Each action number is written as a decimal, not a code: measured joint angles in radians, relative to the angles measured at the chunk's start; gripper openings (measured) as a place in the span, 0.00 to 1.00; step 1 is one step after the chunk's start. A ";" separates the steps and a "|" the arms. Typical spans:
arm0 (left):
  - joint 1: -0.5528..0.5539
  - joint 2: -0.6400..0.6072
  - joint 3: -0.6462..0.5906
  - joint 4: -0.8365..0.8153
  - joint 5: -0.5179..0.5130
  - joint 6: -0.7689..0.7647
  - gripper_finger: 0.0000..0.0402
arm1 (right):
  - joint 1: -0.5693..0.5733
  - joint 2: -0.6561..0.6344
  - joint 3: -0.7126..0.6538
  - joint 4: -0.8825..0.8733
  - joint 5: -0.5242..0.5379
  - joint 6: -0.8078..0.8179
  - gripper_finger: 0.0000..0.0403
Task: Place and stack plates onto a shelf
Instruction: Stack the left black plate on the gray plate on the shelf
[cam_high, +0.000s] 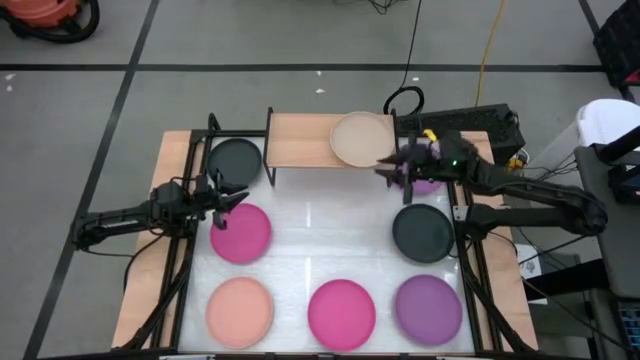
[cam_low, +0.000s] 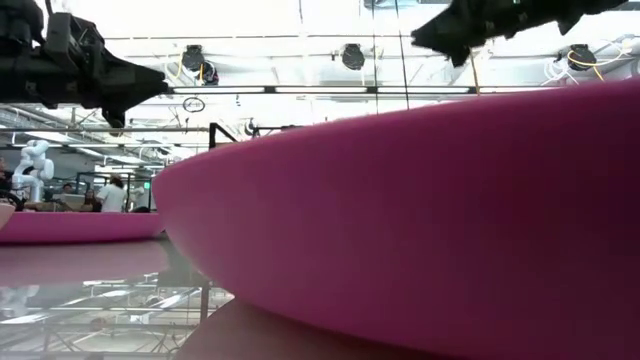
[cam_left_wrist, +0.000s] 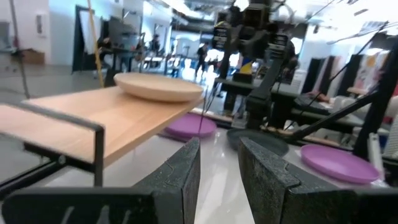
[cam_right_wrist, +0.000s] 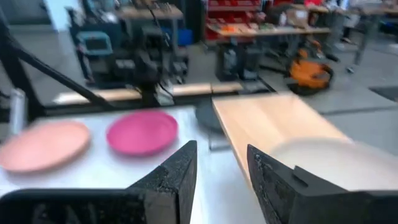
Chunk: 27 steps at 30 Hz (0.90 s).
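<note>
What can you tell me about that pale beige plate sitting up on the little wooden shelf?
The beige plate is round, shallow and matte, plastic by the look of it. It lies flat and right side up on the right end of the shelf, whose light wood top stands on thin black legs. No other plate is on or under it. The right end effector hovers at its edge, open, not gripping it.

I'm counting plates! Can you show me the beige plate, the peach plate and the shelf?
beige plate (cam_high: 361, 139), high view, its middle.
peach plate (cam_high: 240, 311), high view, its middle.
shelf (cam_high: 300, 140), high view, bare wood top.
</note>
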 joint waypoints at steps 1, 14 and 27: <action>0.000 0.016 0.011 -0.014 -0.009 -0.003 0.28 | 0.022 0.000 -0.017 0.001 0.042 0.000 0.31; -0.001 0.404 0.257 -0.266 -0.111 -0.025 0.28 | 0.200 0.000 -0.171 0.142 0.229 0.009 0.31; 0.000 0.705 0.520 -0.686 -0.227 -0.056 0.28 | 0.233 0.000 -0.179 0.159 0.228 0.012 0.31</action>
